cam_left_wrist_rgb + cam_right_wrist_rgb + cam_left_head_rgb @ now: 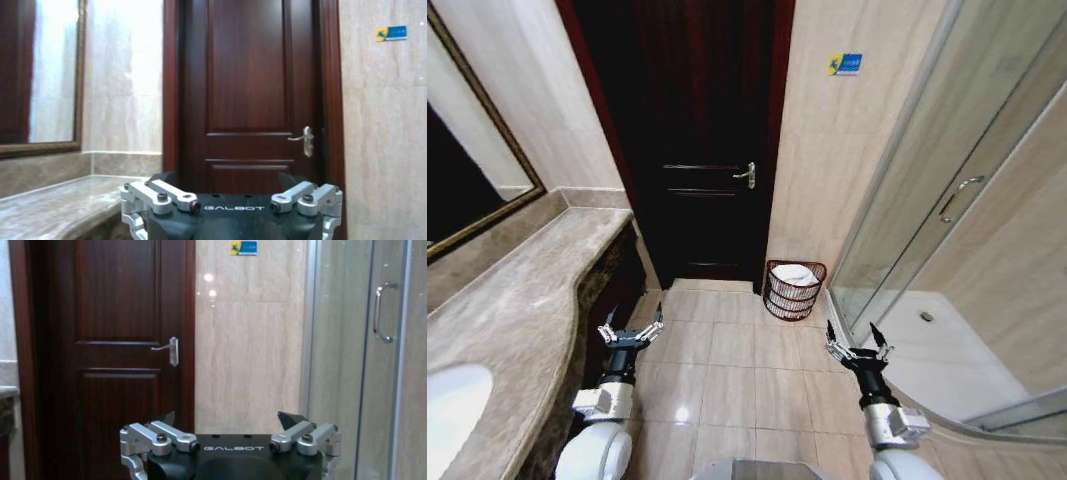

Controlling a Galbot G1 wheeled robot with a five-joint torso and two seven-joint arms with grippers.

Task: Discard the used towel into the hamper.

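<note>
Even indoor light, glare spot on floor tiles (683, 413), wide-angle bending at head view's edges.

"GALBOT" on left gripper (231, 172), right gripper (233, 416)

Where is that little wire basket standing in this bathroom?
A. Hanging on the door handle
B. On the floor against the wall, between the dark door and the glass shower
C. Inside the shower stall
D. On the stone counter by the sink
B: the hamper sits on the tiled floor against the beige wall, right of the door and left of the shower enclosure, with something white inside.
</note>
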